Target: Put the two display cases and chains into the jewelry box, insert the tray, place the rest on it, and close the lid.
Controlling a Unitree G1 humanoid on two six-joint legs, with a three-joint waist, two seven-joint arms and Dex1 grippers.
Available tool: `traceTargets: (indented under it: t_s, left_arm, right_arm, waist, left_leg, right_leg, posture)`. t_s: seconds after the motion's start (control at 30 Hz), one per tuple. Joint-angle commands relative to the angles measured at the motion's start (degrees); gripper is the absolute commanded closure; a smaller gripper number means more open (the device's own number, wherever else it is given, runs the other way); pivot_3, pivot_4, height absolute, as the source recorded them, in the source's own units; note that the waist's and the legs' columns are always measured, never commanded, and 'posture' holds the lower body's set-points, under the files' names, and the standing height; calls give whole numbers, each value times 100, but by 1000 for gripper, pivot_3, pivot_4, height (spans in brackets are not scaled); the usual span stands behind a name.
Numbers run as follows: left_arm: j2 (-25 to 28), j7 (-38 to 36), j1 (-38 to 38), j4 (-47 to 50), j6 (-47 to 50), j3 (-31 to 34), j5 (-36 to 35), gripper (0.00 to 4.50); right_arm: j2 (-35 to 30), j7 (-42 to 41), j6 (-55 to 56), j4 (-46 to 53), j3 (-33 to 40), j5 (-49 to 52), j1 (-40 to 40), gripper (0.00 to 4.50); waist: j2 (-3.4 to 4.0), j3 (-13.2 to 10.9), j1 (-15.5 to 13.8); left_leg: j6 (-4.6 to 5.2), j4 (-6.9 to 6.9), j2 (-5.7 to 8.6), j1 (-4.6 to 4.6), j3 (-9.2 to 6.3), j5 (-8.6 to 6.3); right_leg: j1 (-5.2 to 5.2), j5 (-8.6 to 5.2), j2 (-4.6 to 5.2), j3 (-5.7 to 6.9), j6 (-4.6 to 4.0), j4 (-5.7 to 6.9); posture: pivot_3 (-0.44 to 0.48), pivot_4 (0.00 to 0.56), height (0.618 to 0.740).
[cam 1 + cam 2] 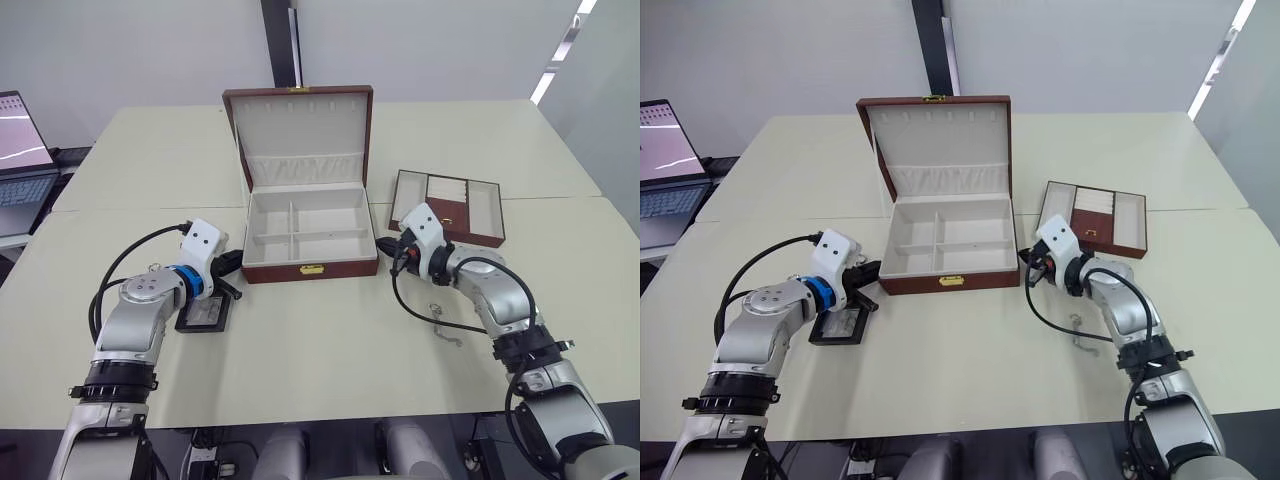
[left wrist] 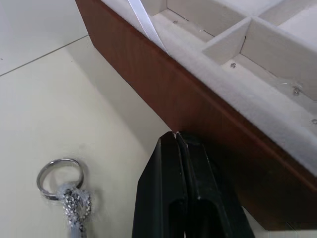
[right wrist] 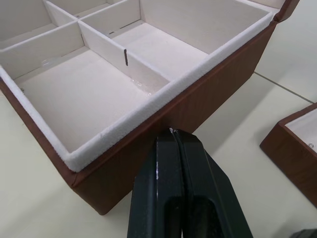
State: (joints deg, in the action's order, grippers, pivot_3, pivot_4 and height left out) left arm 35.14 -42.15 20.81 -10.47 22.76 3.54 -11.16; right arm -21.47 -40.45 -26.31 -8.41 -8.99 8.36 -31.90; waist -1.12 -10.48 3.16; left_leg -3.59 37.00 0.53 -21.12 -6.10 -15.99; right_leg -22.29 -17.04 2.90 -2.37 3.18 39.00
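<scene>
Reddish-brown leatherette jewelry box (image 1: 310, 235) sits open at centre frame on the counter (image 1: 300, 350); one display case (image 1: 204, 314) lies lower left, under the left gripper (image 1: 232, 268), the nearer arm. In the wrist views, both the left and the right gripper (image 3: 172, 133) have jaws together, empty. No readable writing.

Silver-grey arms, white wrist housings, black looping cables, black jaws, blue left-wrist ring.

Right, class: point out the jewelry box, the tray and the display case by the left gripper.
jewelry box (image 1: 311, 269), left eye view, on its front wall by the gold clasp.
tray (image 1: 489, 208), left eye view, on a cream end compartment.
display case (image 1: 839, 326), right eye view, on its clear window.
</scene>
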Motion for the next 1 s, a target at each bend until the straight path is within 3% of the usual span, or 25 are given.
traceTargets:
  t_s: [0.03, 0.5, 1.0]
  left_arm:
    - [-1, -305, -134, 412, 24, -258, -56, 4479]
    - [13, -501, -487, 1026, 381, -341, -140, 4479]
    - [46, -535, -665, 1200, 480, -293, -151, 4479]
  right_arm:
    - [-36, -337, -105, 591, -25, 281, 179, 4500]
    - [-210, -438, -781, 1601, 115, 501, 818, 4500]
    - [-309, -411, -890, 1776, 174, 558, 1011, 4500]
  waist:
    - [0, 0, -6]
    - [0, 1, -21]
    - [0, 1, -41]
  left_leg:
    - [0, 0, 0, 0, 0, 0]
    - [1, -1, 0, 2, -1, -1]
    - [1, 0, 0, 5, 1, -1]
  right_leg:
    - [0, 0, 0, -1, 0, 0]
    - [3, 0, 0, 0, 0, -1]
    - [6, 0, 1, -1, 0, -2]
  posture:
    - [0, 150, 740]
    - [0, 150, 740]
    - [0, 150, 740]
